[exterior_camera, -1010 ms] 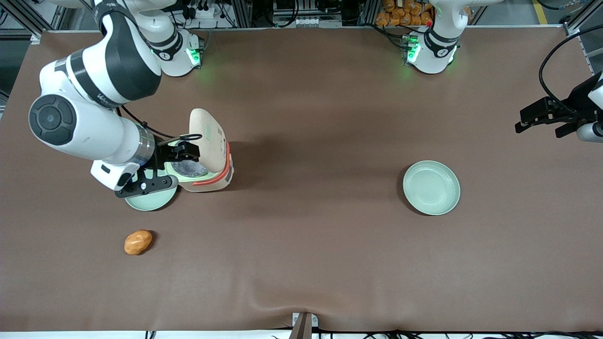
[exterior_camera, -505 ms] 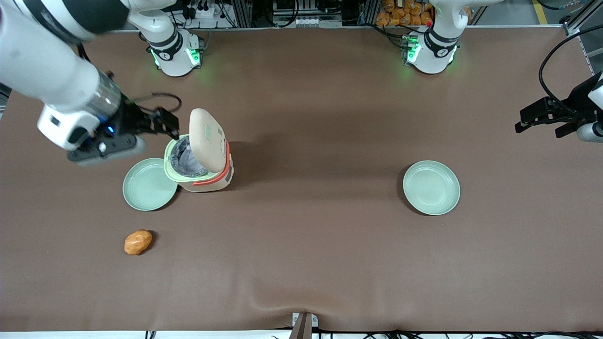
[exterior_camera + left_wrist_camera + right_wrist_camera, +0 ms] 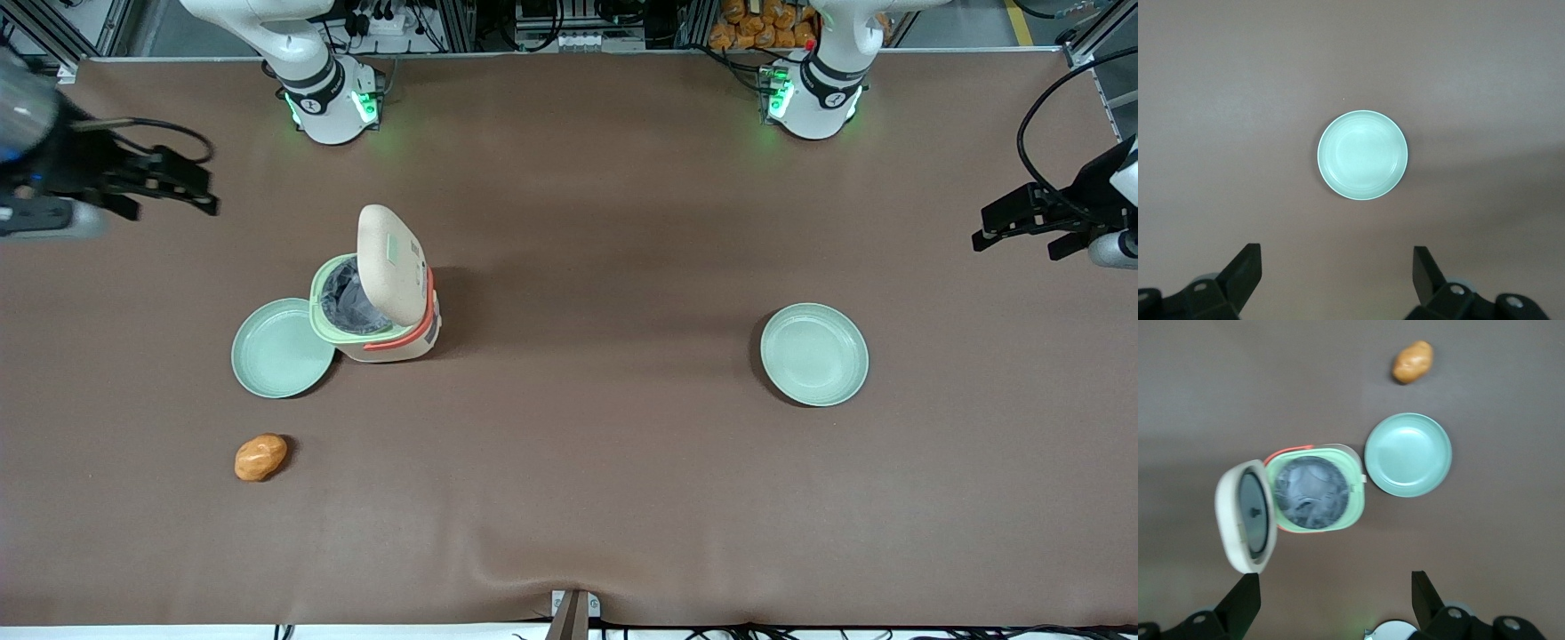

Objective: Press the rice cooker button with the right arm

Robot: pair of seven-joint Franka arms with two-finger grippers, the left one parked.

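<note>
The black two-finger gripper [image 3: 200,191] is wide open and holds nothing. It hangs at the table's working-arm edge, well apart from the cream open-lidded rice cooker [image 3: 378,298].

Even overhead light, soft shadow beside rice cooker [image 3: 378,293]; gripper [image 3: 191,187] motion-blurred.

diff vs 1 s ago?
The gripper has pulled away from the rice cooker: a second ago it was right over the open pot, now it is clear of it, out at the working arm's end of the table, higher up, fingers open, holding nothing. Unchanged: cooker lid up, plate touching the cooker, potato, other plate.
</note>
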